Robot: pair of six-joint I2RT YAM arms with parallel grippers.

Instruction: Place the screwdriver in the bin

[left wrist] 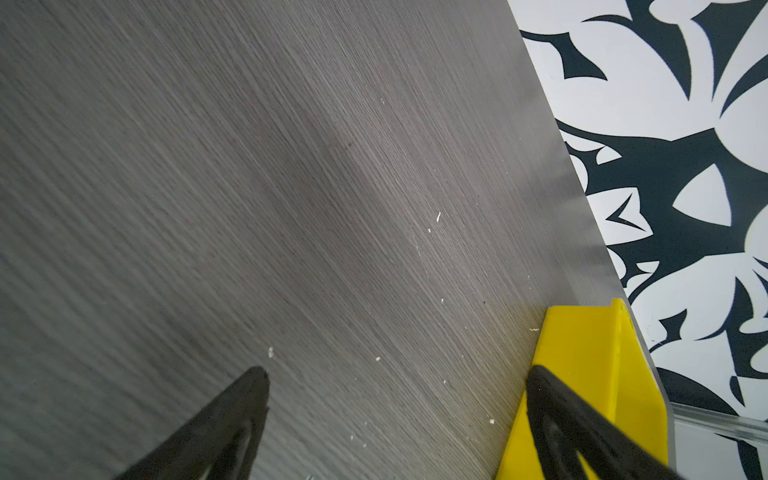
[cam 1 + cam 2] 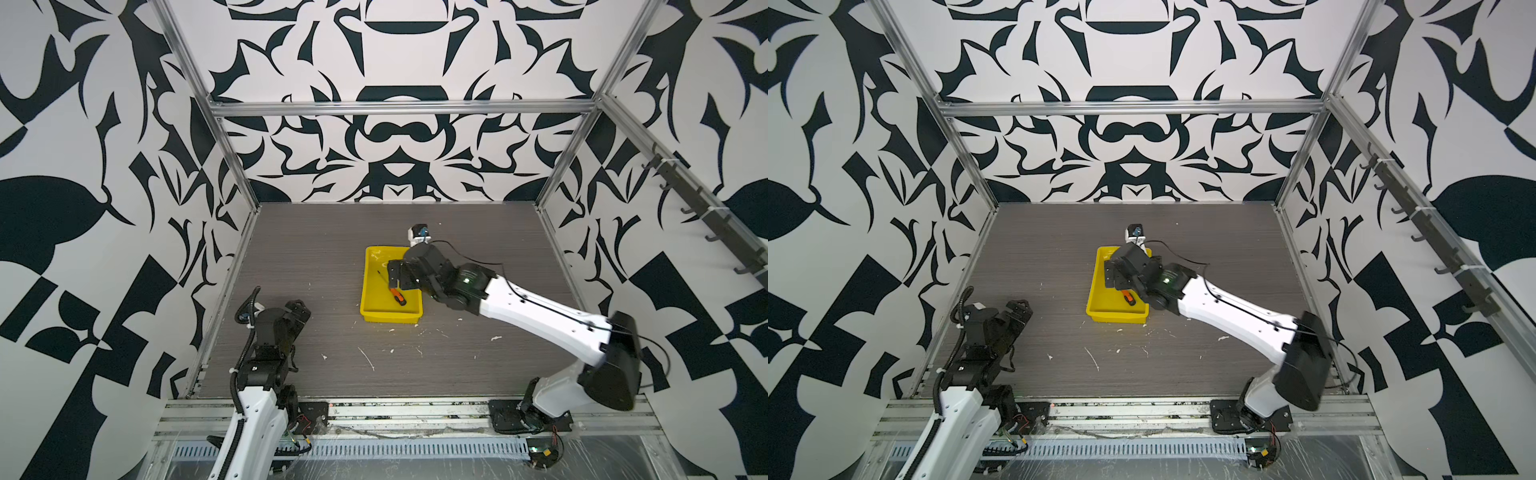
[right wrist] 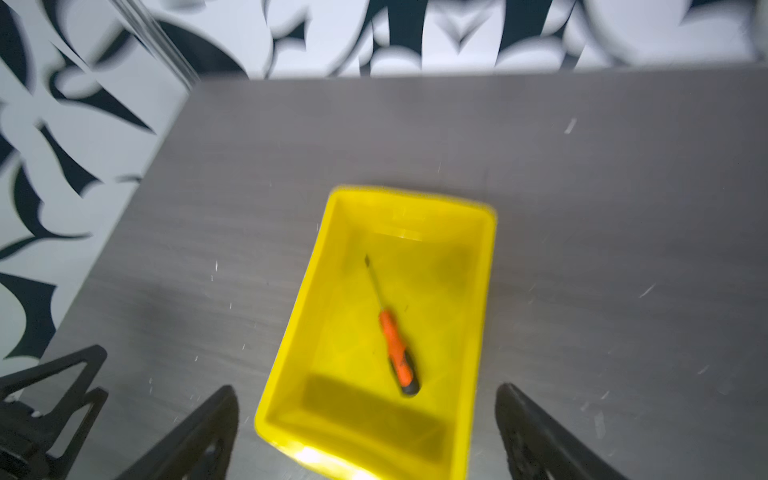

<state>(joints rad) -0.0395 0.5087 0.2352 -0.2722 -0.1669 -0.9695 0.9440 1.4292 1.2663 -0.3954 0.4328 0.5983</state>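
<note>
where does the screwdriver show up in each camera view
In a top view: the screwdriver lies inside the bin, handle toward its near end.
In a top view: same spot, only its orange handle shows.
Left wrist: not in it, only a bin corner.
Right wrist: near the frame's centre, flat on the bin floor.
Shared landmark: the yellow bin.

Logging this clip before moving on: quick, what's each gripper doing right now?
Left gripper: open, holding nothing.
Right gripper: open, empty; screwdriver lies in the bin.
</note>
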